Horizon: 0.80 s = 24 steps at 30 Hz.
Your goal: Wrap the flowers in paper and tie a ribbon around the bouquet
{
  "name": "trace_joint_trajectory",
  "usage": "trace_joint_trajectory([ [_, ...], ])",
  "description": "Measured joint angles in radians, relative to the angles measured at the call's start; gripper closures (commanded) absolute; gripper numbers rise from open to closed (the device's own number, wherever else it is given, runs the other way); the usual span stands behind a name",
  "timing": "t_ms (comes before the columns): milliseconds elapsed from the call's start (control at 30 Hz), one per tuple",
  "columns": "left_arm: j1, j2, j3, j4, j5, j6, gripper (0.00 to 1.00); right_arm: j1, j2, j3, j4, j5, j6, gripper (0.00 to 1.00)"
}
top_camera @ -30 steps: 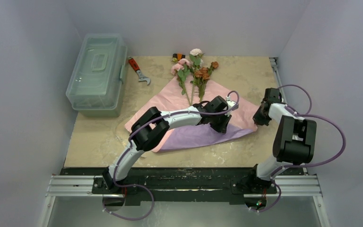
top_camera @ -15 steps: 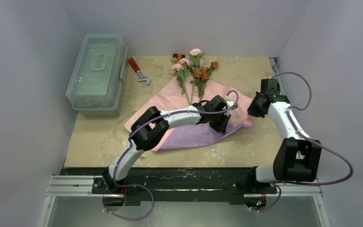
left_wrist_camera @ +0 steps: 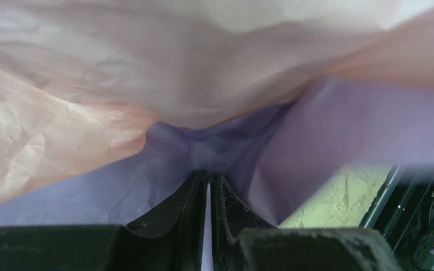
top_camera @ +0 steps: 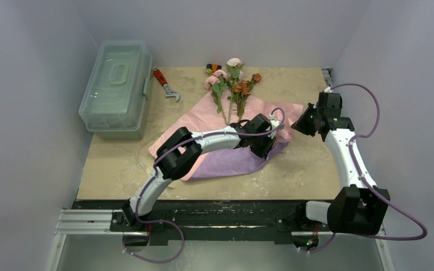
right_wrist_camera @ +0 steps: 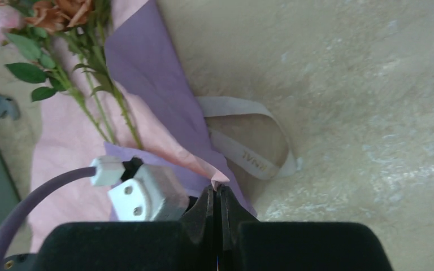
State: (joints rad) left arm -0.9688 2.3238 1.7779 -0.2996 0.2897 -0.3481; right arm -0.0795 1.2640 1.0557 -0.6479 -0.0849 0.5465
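The paper (top_camera: pixel 196 122) lies mid-table, pink face up, with a lilac flap (top_camera: pixel 226 162) turned over at its near edge. The flowers (top_camera: pixel 233 84) rest on its far corner, blooms toward the back wall. My left gripper (top_camera: pixel 263 150) is shut on a bunched lilac fold of the paper (left_wrist_camera: pixel 164 141); its jaws (left_wrist_camera: pixel 209 176) leave only a slit. My right gripper (top_camera: pixel 301 125) is shut on the paper's right corner (right_wrist_camera: pixel 219 182), raised off the table. In the right wrist view a cream ribbon (right_wrist_camera: pixel 248 159) loops on the table beyond that corner, and the stems (right_wrist_camera: pixel 99 113) cross the pink sheet.
A translucent green toolbox (top_camera: pixel 116 87) stands at the back left. A red-handled wrench (top_camera: pixel 165 84) lies beside it. A small black and orange object (top_camera: pixel 212 68) sits behind the blooms. The left arm's white connector and purple cable (right_wrist_camera: pixel 141 195) are close to my right jaws.
My right arm has stretched out toward the back of the table, lifting the paper's right corner inward and shortening the flat flap on the right. The left gripper has held still.
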Motion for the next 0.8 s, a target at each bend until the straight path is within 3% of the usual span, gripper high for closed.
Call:
trace_joint_trajectory([
  [167, 0.003, -0.005, 0.001, -0.019, -0.001, 0.0, 0.84, 0.007, -0.03, -0.03, 0.051, -0.085, 0.068, 1.0],
  [400, 0.038, -0.057, -0.01, -0.136, -0.013, 0.004, 0.79, 0.009, -0.023, -0.047, 0.06, -0.093, 0.076, 1.0],
  [800, 0.187, -0.433, -0.293, -0.219, -0.086, 0.003, 0.79, 0.009, -0.019, -0.047, 0.068, -0.091, 0.075, 1.0],
])
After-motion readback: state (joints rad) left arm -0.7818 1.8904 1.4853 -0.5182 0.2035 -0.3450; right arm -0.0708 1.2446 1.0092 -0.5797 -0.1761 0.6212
